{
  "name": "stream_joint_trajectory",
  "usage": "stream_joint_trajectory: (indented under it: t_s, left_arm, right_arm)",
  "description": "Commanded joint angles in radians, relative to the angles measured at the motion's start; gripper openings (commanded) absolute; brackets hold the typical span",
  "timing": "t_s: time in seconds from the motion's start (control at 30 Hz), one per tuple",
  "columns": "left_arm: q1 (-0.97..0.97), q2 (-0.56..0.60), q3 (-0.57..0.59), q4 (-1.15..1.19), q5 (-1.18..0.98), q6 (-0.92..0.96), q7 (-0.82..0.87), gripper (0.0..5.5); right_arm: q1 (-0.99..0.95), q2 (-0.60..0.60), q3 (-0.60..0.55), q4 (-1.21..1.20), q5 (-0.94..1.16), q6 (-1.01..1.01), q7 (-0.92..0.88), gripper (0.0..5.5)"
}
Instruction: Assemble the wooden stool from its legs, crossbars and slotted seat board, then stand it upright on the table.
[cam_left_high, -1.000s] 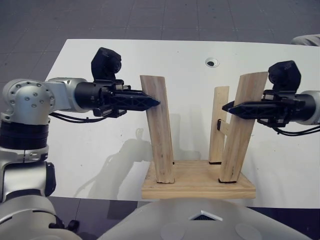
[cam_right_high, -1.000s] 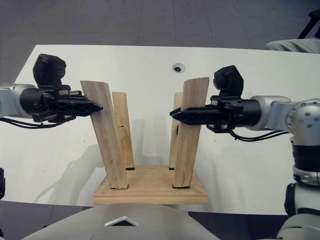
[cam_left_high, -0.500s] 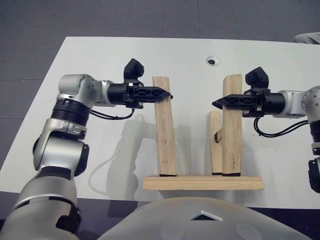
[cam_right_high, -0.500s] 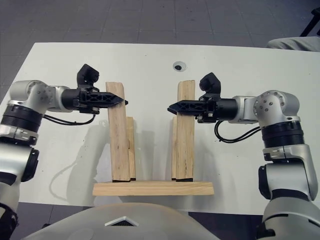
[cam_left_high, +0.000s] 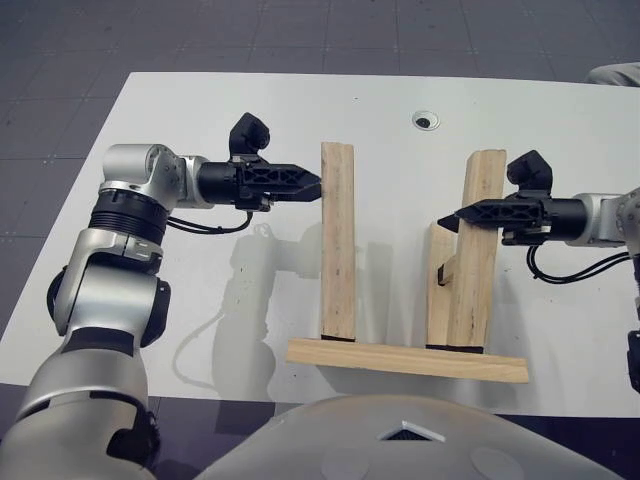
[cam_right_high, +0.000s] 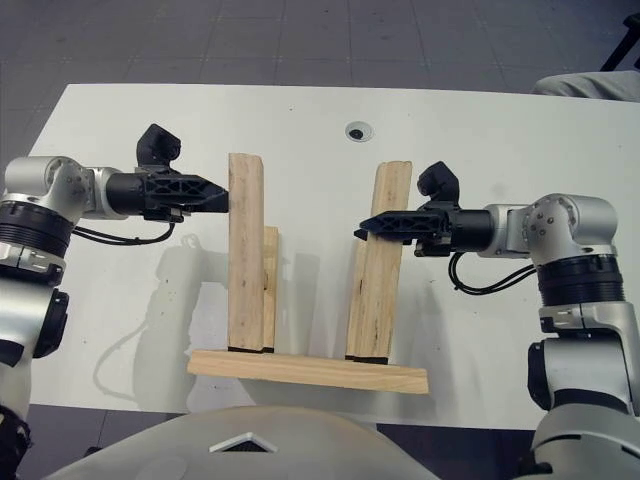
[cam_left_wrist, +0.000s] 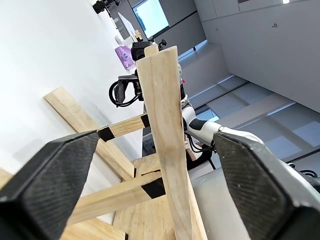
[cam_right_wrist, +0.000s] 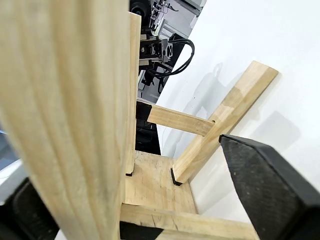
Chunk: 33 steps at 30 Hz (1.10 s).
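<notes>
The assembled wooden stool lies tipped, its seat board (cam_left_high: 405, 358) edge-on toward me and slightly slanted, its legs pointing away over the white table (cam_left_high: 200, 110). Crossbars (cam_left_wrist: 127, 125) join the legs. My left gripper (cam_left_high: 312, 184) is open, its tips at the outer edge of the left leg (cam_left_high: 338, 250); that leg shows between the two pads (cam_left_wrist: 47, 172) in the left wrist view. My right gripper (cam_left_high: 447, 221) is open, its fingers either side of the right leg (cam_left_high: 477, 250), with a gap beside the leg (cam_right_wrist: 65, 100).
A small round grommet hole (cam_left_high: 425, 122) sits at the back of the table. The seat board is close to the table's front edge. Bare tabletop stretches out to both sides of the stool.
The stool has shifted a little right and its seat board now slants. My left gripper has drawn back from over the left leg to its edge. The right gripper sits lower on its leg.
</notes>
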<state>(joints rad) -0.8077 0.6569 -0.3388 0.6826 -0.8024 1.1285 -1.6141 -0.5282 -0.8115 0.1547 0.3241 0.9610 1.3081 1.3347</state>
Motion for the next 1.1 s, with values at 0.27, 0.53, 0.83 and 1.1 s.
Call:
stream_joint_trajectory:
  t_s: [0.27,0.53,0.83,1.1]
  left_arm:
    - [0.056,0.096,0.039,-0.055,-0.048,-0.023,0.000,5.48]
    - [0.229,0.191,0.161,-0.210,-0.013,-0.145,0.010,5.48]
    - [0.893,0.164,0.585,-0.741,0.164,-0.882,0.065,5.48]
    - [1.182,0.125,0.548,-0.828,0.321,-1.402,0.002,5.48]
  right_arm:
    - [0.037,-0.057,-0.110,0.014,-0.062,-0.018,0.024,5.50]
    - [0.254,-0.155,-0.323,-0.142,-0.073,-0.191,0.061,5.50]
    - [0.884,-0.048,-0.676,-0.501,-0.257,-0.741,0.113,5.50]
    - [1.185,-0.054,-0.711,-0.527,-0.396,-1.201,0.279,5.50]
